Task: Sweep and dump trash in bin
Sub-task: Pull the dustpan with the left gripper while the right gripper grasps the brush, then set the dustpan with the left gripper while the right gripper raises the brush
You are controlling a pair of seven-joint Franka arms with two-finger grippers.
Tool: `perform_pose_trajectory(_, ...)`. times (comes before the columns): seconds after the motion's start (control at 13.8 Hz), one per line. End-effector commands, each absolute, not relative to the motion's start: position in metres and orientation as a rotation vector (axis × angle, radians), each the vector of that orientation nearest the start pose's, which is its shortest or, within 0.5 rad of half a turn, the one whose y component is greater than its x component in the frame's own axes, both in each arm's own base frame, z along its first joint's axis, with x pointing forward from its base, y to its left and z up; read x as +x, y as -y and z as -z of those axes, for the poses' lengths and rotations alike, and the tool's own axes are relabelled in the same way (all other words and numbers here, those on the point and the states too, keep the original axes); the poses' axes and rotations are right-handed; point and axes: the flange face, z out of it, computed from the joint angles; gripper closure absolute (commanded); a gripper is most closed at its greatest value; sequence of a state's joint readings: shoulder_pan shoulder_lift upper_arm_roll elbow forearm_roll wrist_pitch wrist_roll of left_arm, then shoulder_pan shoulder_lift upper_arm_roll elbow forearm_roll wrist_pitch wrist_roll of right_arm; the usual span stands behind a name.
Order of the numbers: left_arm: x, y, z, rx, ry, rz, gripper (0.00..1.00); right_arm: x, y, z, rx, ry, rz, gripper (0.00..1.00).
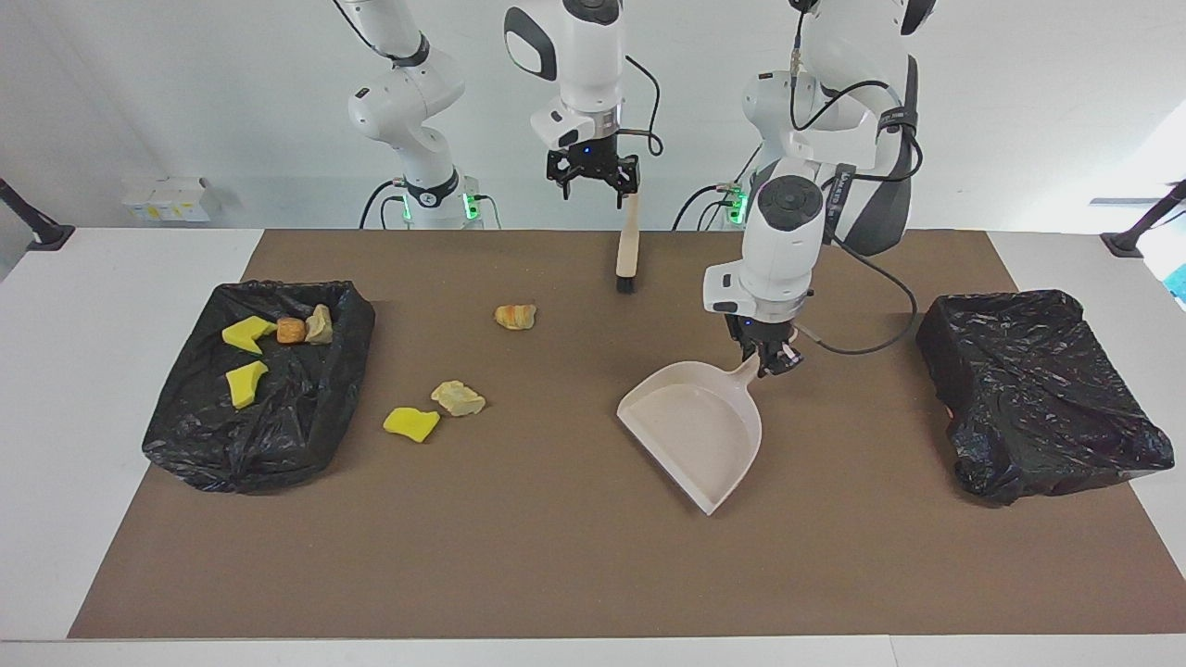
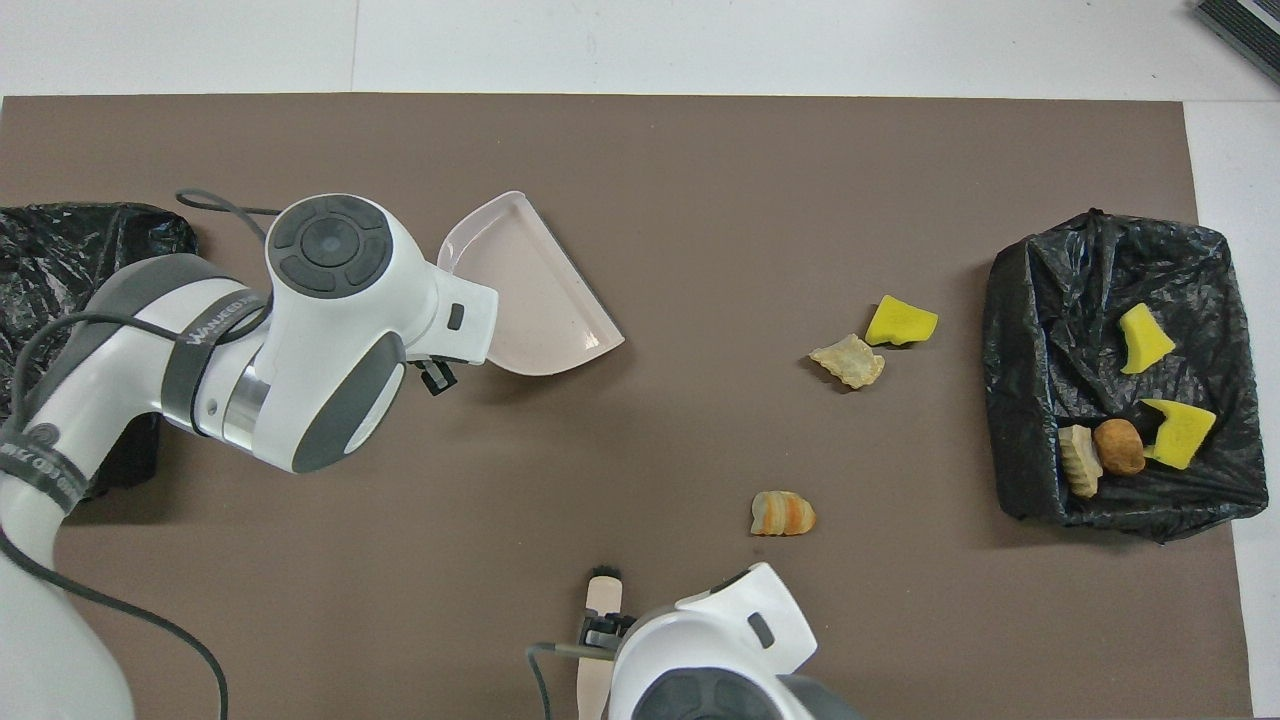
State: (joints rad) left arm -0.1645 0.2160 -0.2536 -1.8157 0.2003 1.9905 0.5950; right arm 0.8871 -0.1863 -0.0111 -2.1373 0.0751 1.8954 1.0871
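a white table (image 1: 130,278) carried a brown mat (image 1: 556,556). on or above the mat were two black bins (image 1: 278,435) (image 1: 1038,389), one at each end, a brush (image 1: 628,250) at the robots' edge, a dustpan (image 1: 695,435) held above mid-mat, and three scraps: a yellow chunk (image 1: 410,423) touching a tan lump (image 1: 458,398), an orange lump (image 1: 515,317) nearer the robots.
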Motion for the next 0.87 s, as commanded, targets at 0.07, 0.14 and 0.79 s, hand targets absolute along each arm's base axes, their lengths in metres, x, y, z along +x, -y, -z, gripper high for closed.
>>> perform_pose_trajectory(0.07,0.573,0.192,-0.443,-2.439,-1.715,-0.069,1.0,0.251,-0.409,-0.431,-3.127,-0.327,-0.138,0.0)
perform_pose_trajectory(0.14,0.572,0.189,-0.444,-2.407,-1.757,-0.078,1.0,0.232,-0.418,-0.418,-3.127,-0.334,-0.132,0.0)
perform_pose_trajectory(0.79,0.55,0.172,-0.428,-2.186,-2.035,-0.137,1.0,0.158,-0.444,-0.341,-3.154,-0.366,-0.098,0.0)
